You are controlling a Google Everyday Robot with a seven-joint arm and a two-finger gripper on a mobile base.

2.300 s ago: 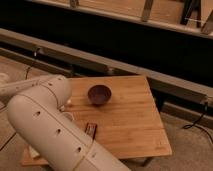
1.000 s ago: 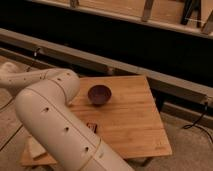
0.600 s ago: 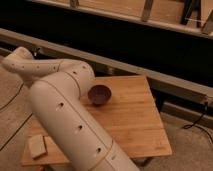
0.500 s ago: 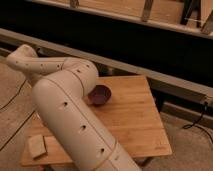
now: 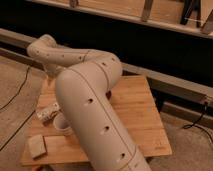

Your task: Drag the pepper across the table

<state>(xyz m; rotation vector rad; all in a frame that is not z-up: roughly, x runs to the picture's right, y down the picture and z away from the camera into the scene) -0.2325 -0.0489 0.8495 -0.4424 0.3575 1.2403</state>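
Big cream-coloured arm [image 5: 95, 107] is blocking most of the view from where I'm standing. It comes up from the bottom, bends over the wooden surface [image 5: 137, 117] and doubles back to a joint at the far left. The pincer is out of sight somewhere behind that bulk, so I can't tell if it's apart or together. Can't spot the pepper either, the arm covers the middle of the surface. On the left side there's a white cup [image 5: 60, 124] partly hidden by the arm, a crumpled silvery thing [image 5: 46, 113] just beside it, maybe a can, and a tan block [image 5: 36, 146] near the front corner
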